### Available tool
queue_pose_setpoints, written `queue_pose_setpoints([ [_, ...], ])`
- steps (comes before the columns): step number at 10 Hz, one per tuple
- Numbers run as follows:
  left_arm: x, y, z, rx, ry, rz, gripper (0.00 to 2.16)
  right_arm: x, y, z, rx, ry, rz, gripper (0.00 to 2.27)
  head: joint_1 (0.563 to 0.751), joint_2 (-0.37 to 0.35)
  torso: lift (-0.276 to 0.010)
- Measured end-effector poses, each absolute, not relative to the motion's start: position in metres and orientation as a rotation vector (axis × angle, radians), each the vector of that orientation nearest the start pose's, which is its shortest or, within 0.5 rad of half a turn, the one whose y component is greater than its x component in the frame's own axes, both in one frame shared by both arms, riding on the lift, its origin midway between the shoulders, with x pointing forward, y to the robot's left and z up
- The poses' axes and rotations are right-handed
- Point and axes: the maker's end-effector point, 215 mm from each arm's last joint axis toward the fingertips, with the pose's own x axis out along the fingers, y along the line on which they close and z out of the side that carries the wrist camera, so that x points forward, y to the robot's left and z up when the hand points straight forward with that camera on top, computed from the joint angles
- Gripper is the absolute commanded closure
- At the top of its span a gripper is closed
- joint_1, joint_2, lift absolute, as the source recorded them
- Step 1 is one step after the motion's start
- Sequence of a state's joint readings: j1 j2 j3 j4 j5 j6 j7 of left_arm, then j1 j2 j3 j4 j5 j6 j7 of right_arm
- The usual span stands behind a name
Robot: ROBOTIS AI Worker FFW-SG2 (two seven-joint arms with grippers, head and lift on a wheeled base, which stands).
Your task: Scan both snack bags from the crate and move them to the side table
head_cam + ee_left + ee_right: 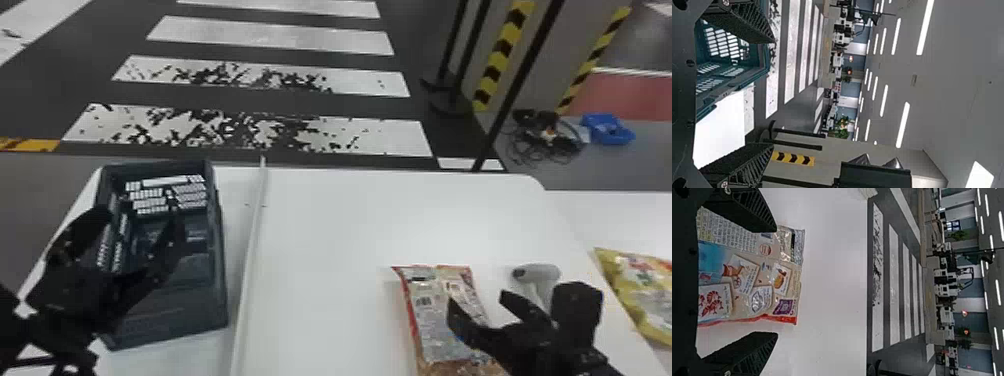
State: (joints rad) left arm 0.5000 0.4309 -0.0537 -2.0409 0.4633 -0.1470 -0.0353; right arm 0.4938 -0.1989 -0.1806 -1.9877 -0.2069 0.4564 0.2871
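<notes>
"Head view, as a clock face: what is the danger on the white table (350, 225), and beyond?"

"At three o'clock begins the side table (625, 215). A bag released too early could fall at the edge between them."

"And the slotted plastic crate (165, 320), near eight o'clock?"

"Left gripper (140, 219) is over it, wide open, holding nothing. A careless lift may catch the rim."

"Where are the snack bags?"

"Yellow snack bag (645, 290) lies near four o'clock, on the side table. Red-edged snack bag (425, 335) is at five o'clock, on the white table, under the right gripper (775, 282)."

"Is it gripped?"

"No, those fingers are wide apart. Shallow pinching could let the soft film slip."

"Smallest worry?"

"Handheld scanner (542, 272), four o'clock: the nearby gripper could knock it."
</notes>
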Motion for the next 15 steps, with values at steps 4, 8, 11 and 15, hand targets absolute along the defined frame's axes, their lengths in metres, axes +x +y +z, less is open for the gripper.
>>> queue_pose_setpoints([
  [4,0.443,0.233,-0.300,-0.124,-0.052,-0.254,0.05,0.415,-0.271,-0.505,0.074,0.559,0.252,0.20,0.695,-0.050,-0.095],
  [8,0.443,0.235,-0.301,-0.125,-0.051,-0.250,0.05,0.401,-0.275,-0.546,0.110,0.720,0.265,2.24,0.695,-0.053,-0.095],
  [11,0.444,0.237,-0.302,-0.123,-0.049,-0.246,0.05,0.402,-0.287,-0.528,0.112,0.691,0.235,2.24,0.695,-0.065,-0.095],
  [15,0.443,0.236,-0.301,-0.121,-0.051,-0.249,0.05,0.412,-0.304,-0.456,0.075,0.572,0.211,2.24,0.695,-0.086,-0.095],
])
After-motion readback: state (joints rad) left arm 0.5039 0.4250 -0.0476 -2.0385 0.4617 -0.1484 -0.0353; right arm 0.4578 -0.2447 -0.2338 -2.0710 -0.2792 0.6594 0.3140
